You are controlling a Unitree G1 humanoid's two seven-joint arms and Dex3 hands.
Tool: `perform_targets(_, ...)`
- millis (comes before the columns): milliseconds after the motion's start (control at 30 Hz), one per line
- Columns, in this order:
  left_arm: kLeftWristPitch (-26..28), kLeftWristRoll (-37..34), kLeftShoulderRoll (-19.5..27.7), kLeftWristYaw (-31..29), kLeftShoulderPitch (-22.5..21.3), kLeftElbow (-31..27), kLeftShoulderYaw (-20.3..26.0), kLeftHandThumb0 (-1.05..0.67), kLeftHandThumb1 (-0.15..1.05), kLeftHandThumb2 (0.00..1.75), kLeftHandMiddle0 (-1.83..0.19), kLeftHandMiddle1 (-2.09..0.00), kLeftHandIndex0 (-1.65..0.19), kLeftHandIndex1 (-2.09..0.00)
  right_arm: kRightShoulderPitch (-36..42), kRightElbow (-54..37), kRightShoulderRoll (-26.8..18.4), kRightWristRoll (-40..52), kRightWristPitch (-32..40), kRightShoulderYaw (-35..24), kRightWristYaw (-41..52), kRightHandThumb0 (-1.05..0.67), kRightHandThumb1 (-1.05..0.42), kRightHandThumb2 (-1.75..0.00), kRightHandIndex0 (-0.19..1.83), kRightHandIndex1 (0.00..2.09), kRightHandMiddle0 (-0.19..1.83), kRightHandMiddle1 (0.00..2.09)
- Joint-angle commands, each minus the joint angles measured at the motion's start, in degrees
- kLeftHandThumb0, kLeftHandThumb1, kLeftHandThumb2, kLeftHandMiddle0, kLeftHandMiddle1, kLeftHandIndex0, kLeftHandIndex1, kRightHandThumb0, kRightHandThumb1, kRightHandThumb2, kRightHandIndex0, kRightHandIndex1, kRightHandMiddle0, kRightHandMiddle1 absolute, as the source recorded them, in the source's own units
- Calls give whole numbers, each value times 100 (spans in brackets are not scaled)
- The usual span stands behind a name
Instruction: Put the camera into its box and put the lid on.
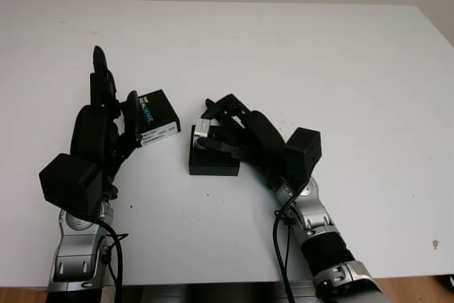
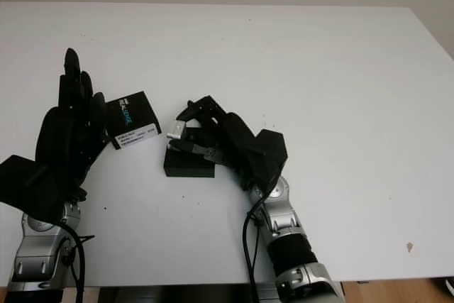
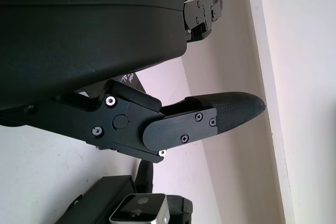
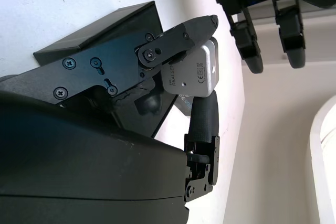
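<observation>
I'm gripping the camera [image 4: 191, 72] w/ my right hand [image 1: 237, 133], fingers [image 4: 181, 38] curled round its silver body, one pad across the top edge and another [image 4: 202, 116] under it. The camera's label face is turning toward my wrist cam; in the head views I'm seeing just a small silver end of it [image 1: 201, 130] poking out past my fingertips. I'm holding it right over the far-left corner of the black box [image 1: 213, 162], which is sitting on the white table [image 1: 319, 54] directly under my fingers, partly hidden by my palm. Can't tell whether the camera is touching the box rim or hanging just above it. My left hand [image 1: 106, 115] is sitting open on the other side, to the left of the box, upright w/ fingers pointing away from me, holding nothing. Just beside its fingertips, on the side toward my right hand, the lid [image 1: 157, 118] is lying flat on the table, black w/ a white label strip and some blue print, turned at an angle. Can't tell if my left fingers are touching the lid's edge or just next to it. Lid and box are lying apart, a strip of bare table between them. From my left wrist cam I'm seeing the box [image 3: 100, 203] and the camera's silver end [image 3: 140, 209] past my thumb [image 3: 210, 116].
</observation>
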Motion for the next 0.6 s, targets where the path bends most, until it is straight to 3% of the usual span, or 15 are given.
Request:
perform_targets(0,-73,11,11,-2,2,-40,6,-71,105,65,19,0,19,0,157,5,-132,-65,-2,1,0,-52,-102,-6,15,0,22,198)
perform_targets(333,-57,13,49,-29,13,-62,23,-72,105,64,19,0,19,0,293,-303,-436,-145,42,-74,-51,-49,-102,-6,11,0,19,199)
perform_targets(567,19,-27,60,-45,36,-131,36,-73,105,64,19,0,19,0,522,-1023,-738,-540,79,69,-131,-50,-103,-6,17,3,16,198)
